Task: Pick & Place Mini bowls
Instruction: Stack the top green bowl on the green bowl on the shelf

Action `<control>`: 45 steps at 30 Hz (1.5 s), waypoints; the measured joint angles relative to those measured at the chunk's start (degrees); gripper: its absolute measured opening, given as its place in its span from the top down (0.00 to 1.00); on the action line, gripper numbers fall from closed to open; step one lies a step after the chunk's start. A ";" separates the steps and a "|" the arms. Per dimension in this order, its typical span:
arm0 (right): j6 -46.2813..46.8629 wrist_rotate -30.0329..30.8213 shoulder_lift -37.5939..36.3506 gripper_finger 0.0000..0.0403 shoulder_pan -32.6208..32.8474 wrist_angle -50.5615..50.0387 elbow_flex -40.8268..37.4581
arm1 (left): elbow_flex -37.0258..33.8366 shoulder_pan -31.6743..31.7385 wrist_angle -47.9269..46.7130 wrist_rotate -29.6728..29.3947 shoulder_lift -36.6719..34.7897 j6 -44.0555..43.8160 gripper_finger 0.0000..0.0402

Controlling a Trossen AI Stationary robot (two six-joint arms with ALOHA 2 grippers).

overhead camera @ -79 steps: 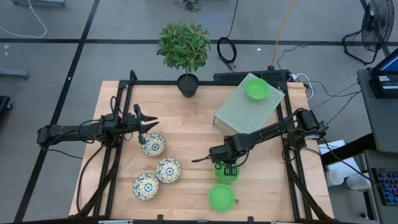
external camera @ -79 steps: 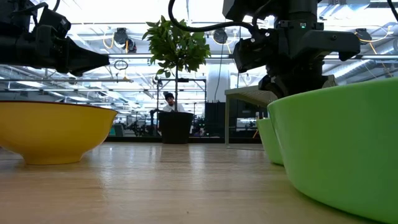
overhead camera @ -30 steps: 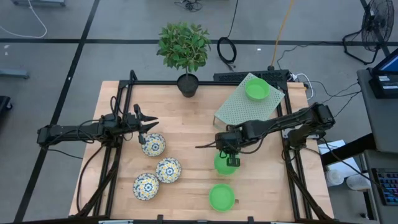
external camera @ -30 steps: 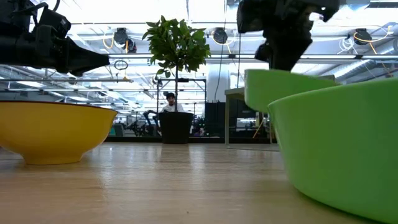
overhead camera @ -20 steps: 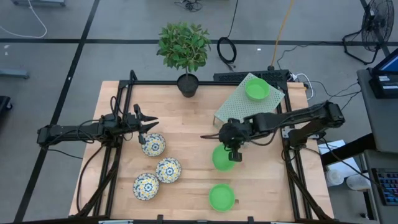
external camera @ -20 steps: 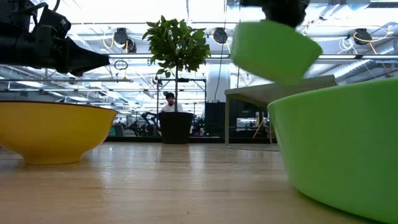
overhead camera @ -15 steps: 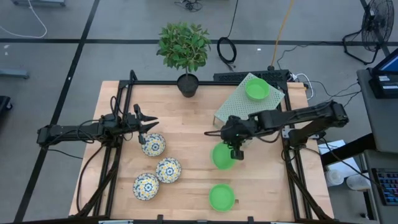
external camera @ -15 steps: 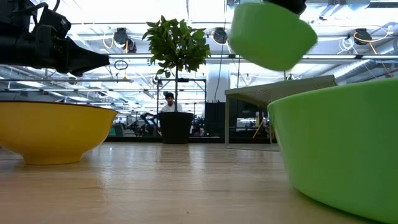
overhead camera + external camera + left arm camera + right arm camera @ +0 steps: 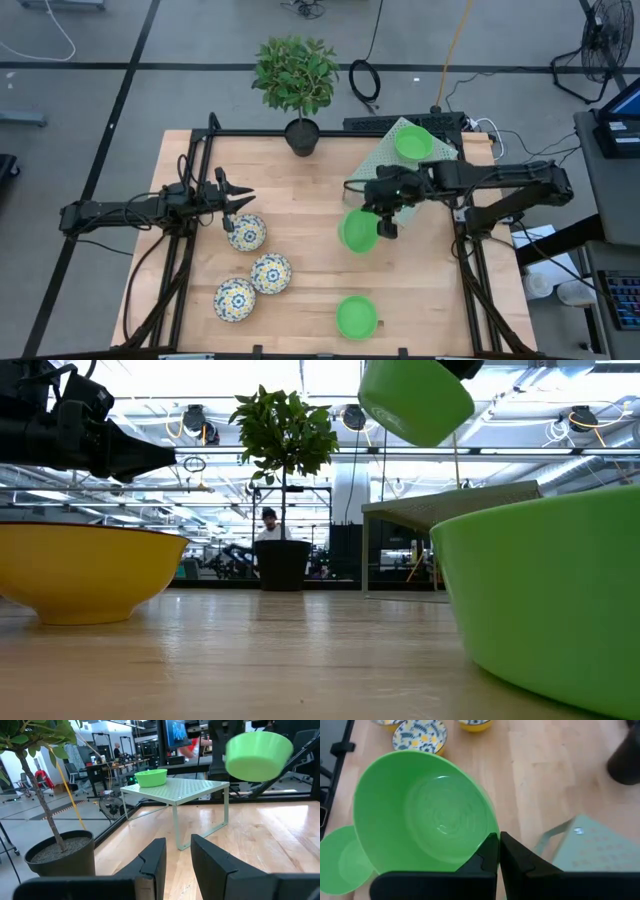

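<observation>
My right gripper (image 9: pixel 384 222) is shut on a plain green mini bowl (image 9: pixel 358 231), held in the air over the table's middle, near the green perforated rack (image 9: pixel 392 168). It shows high in the low view as the held bowl (image 9: pixel 415 400). A second green bowl (image 9: pixel 413 143) sits on the rack, and a third (image 9: pixel 357 317) rests on the table near the near edge. Three floral bowls (image 9: pixel 246 232), (image 9: pixel 271 272), (image 9: pixel 235 299) stand on the table's left half. My left gripper (image 9: pixel 246 197) hovers open just beyond the farthest floral bowl. My right gripper pinches the green bowl by its rim (image 9: pixel 492 834) on the side toward the table's right, one finger (image 9: pixel 486 854) inside the bowl and the other outside. The fingers come from above, slanting in from the right. The bowl is lifted clear and hangs tilted.
A black plant pot (image 9: pixel 302 135) with a small tree stands at the table's far edge, left of the rack. A black frame (image 9: pixel 462 230) runs along the table's sides. Bare wood lies between the floral bowls and the held bowl.
My right gripper has carried the green bowl upward and toward the far edge and the rack. The bowl has risen in the low view and tipped further.
</observation>
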 joint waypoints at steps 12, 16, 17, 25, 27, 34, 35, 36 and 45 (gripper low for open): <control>-1.52 0.04 -3.29 1.00 -9.65 0.37 0.00 | 0.00 -0.01 0.00 0.00 0.01 0.01 0.77; -2.98 0.04 -4.11 1.00 -12.57 0.96 0.02 | 0.00 0.00 0.01 -0.01 0.01 0.01 0.77; -3.29 0.04 -4.23 1.00 -13.23 0.77 0.02 | 0.00 -0.02 0.02 -0.02 -0.02 0.00 0.77; -4.20 0.04 -6.03 1.00 -19.45 1.25 0.02 | 0.00 -0.01 0.02 -0.02 -0.02 0.01 0.77; -4.20 0.04 -6.52 1.00 -20.97 1.43 0.02 | 0.00 0.00 0.01 -0.02 0.01 0.00 0.77; -4.20 0.07 -7.89 1.00 -26.40 1.25 0.02 | 0.00 0.01 0.02 -0.02 0.01 0.00 0.77; -4.20 0.07 -8.04 1.00 -27.09 1.29 0.02 | 0.00 0.00 0.02 -0.02 -0.01 -0.01 0.77; -4.20 0.07 -8.13 1.00 -27.79 1.26 0.02 | 0.00 0.00 0.02 -0.02 0.00 0.00 0.77; -3.57 0.07 -8.32 1.00 -33.38 1.26 0.02 | 0.00 0.00 0.02 -0.03 0.01 -0.01 0.77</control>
